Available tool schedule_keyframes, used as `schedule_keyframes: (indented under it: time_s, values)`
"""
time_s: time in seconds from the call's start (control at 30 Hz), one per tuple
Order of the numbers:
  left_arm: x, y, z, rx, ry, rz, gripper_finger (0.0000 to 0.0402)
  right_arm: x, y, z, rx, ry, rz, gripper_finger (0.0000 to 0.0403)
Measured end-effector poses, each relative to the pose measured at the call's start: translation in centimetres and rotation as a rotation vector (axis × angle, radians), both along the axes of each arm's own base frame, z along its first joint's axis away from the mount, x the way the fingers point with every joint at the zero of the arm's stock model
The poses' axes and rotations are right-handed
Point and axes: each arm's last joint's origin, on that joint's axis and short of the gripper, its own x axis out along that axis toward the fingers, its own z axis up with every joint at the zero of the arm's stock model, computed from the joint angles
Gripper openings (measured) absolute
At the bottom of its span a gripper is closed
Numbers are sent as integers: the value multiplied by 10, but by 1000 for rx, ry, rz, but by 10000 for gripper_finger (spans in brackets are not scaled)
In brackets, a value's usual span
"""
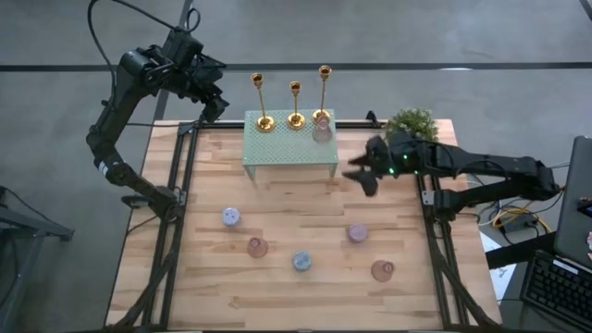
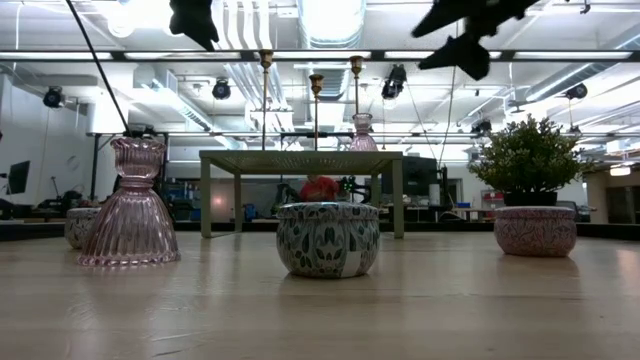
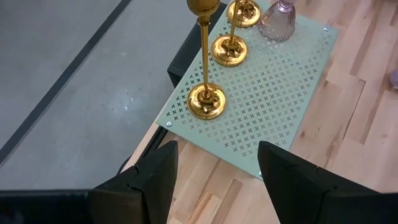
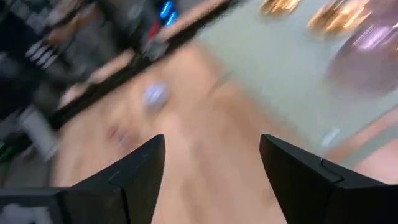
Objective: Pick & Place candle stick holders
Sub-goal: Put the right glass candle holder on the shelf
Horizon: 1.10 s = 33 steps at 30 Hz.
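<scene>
Three gold candlesticks [image 1: 294,104] stand upright in a row on the small pale-green perforated stand [image 1: 289,148] at the table's twelve o'clock edge. Seen from above, the row runs from nine o'clock to three o'clock, and the low view shows they differ in height. A pink glass holder [image 1: 322,131] sits touching or just beside the base of the three o'clock one.

Judging by their look, these are stiff polished metal: rigid, and probably slick under the fingers. Each has a thin stem, a wide flared base and a small cup on top, so most of the weight likely sits low. A tall one could still tip easily if nudged sideways at the cup. The stem looks like the best place to take hold, somewhere mid-height, with the fingers squarely across it so it cannot twist or slide. The base seems too wide and sloped for a clean pinch.

At the table's far corner, around eleven o'clock, the left gripper [image 3: 216,168] hangs with its fingers apart and nothing between them. Its wrist view looks down on the nearest candlestick [image 3: 206,99].

The right gripper [image 1: 363,174] is over the table at about two o'clock, just beside the stand, fingers apart and empty, near the potted plant [image 1: 412,122].

Several small candle jars [image 1: 301,261] are scattered toward six o'clock, well apart from the stand.
</scene>
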Motion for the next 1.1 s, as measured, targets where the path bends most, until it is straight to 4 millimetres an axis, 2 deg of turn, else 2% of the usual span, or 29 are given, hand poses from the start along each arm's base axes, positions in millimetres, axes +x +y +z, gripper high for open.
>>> schedule_keyframes:
  time_s: [0.13, 0.37, 0.47, 0.6, 0.7, 0.83, 1.1]
  values:
    - [0, 0, 0, 1, 0, 0, 225, -11, 20, -12, 128, 163, 133, 255]
    - [0, 0, 0, 0, 1, -1, 225, -26, 52, -29, 327, 422, 224, 265]
    - [0, 0, 0, 0, 1, -1, 225, -31, 59, -32, 467, 500, 173, 267]
    - [0, 0, 0, 1, 0, -2, 225, -36, 61, -35, 692, 596, 2, 263]
    - [0, 0, 0, 1, 1, -2, 225, -38, 62, -40, 778, 674, -93, 259]
    - [0, 0, 0, 1, 1, -2, 225, -33, 65, -51, 879, 808, -115, 259]
    - [0, 0, 0, 1, 1, -3, 225, -7, 72, -83, 983, 1060, -71, 267]
